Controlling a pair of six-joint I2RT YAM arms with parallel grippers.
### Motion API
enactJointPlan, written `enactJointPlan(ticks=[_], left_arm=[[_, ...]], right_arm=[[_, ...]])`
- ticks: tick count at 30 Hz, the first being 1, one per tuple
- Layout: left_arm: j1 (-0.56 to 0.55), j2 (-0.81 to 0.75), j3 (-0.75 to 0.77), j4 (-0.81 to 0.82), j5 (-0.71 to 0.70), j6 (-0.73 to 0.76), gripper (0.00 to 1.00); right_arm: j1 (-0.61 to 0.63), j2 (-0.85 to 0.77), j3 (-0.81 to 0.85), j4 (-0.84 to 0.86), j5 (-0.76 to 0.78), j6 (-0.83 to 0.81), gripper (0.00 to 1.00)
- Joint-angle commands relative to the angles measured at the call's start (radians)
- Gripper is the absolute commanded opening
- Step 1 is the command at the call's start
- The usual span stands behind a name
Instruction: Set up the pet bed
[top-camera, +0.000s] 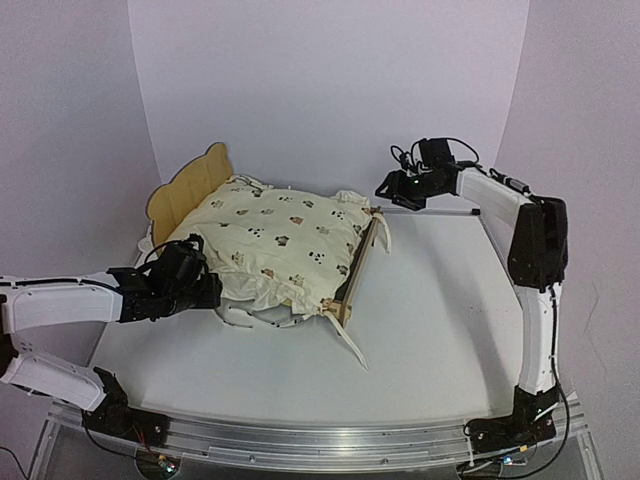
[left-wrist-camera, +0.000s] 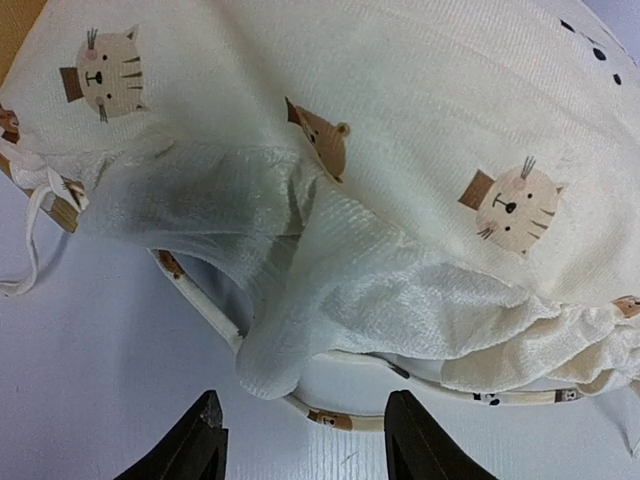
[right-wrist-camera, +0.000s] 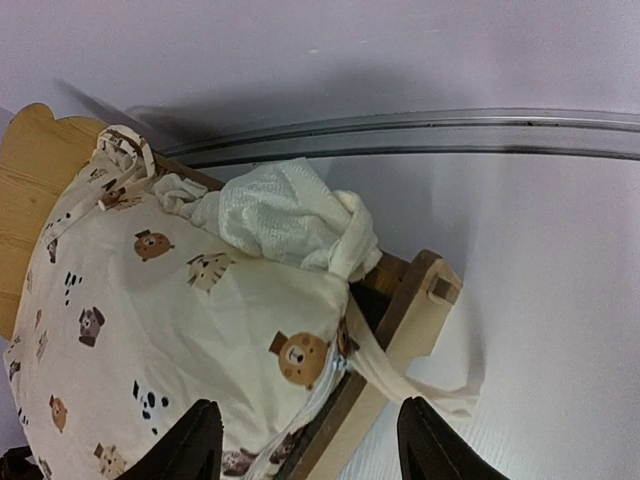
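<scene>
The pet bed (top-camera: 357, 268) stands at the table's middle left, its scalloped headboard (top-camera: 188, 189) at the far left. The cream animal-print cover (top-camera: 280, 240) lies puffed over it, hiding the base. My left gripper (top-camera: 207, 291) hovers at the cover's near left edge. In the left wrist view it (left-wrist-camera: 310, 445) is open, just short of the white ruffle (left-wrist-camera: 330, 290), holding nothing. My right gripper (top-camera: 386, 188) hangs over the bed's far right corner. Its wrist view shows it (right-wrist-camera: 310, 445) open above the wooden corner post (right-wrist-camera: 420, 300) and the cover (right-wrist-camera: 200, 330), gripping nothing.
A loose cloth tie (top-camera: 352, 345) trails from the cover onto the table toward me. Another tie (right-wrist-camera: 440, 395) loops beside the corner post. A metal rail (right-wrist-camera: 420, 130) runs along the table's far edge by the white wall. An aluminium rail (top-camera: 300, 440) carries the arm bases.
</scene>
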Motion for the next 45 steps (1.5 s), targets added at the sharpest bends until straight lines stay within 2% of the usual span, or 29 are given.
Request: enactJointPlan(ticks=[1,4,8,11,16,21,23,30,34,37,39,42,43,45], left_arm=[[0.004,0.041,0.000,0.097,0.036,0.014,0.53],[0.004,0.058,-0.007,0.127,0.047,0.017,0.53],[0.004,0.086,-0.010,0.157,0.058,0.027,0.53],[0.004,0.111,-0.007,0.186,0.057,0.039,0.53],[0.004,0.163,0.023,0.221,0.038,0.058,0.53],[0.004,0.185,0.030,0.277,0.026,0.072,0.53],[0.004,0.193,0.032,0.283,0.016,0.075,0.53],[0.009,0.245,0.023,0.301,-0.027,0.088,0.53],[0.010,0.247,0.001,0.304,-0.025,0.075,0.53],[0.010,0.226,-0.018,0.295,-0.024,0.069,0.52],[0.010,0.204,-0.035,0.283,-0.039,0.063,0.52],[0.010,0.164,-0.074,0.280,-0.054,0.048,0.52],[0.010,0.152,-0.083,0.280,-0.054,0.042,0.52],[0.010,0.134,-0.095,0.275,-0.048,0.038,0.52]], right_arm=[[0.012,0.124,0.184,-0.012,-0.106,0.014,0.61],[0.013,0.182,0.217,-0.016,-0.122,0.026,0.61],[0.018,0.174,0.127,-0.017,-0.072,0.012,0.58],[0.027,0.159,0.053,-0.016,-0.051,-0.002,0.49],[0.062,0.116,-0.063,-0.020,-0.023,-0.041,0.30],[0.080,0.026,-0.205,-0.027,0.004,-0.061,0.07],[0.087,-0.033,-0.285,-0.027,0.024,-0.058,0.02],[0.200,-0.305,-0.620,-0.029,0.099,0.011,0.00],[0.333,-0.452,-0.822,-0.034,0.096,0.092,0.06],[0.369,-0.543,-0.913,-0.064,-0.062,0.096,0.12],[0.369,-0.599,-0.921,-0.131,-0.086,0.075,0.26],[0.368,-0.702,-0.890,-0.207,0.044,0.028,0.51],[0.367,-0.727,-0.872,-0.228,0.104,0.006,0.57],[0.364,-0.756,-0.817,-0.283,0.209,-0.049,0.62]])
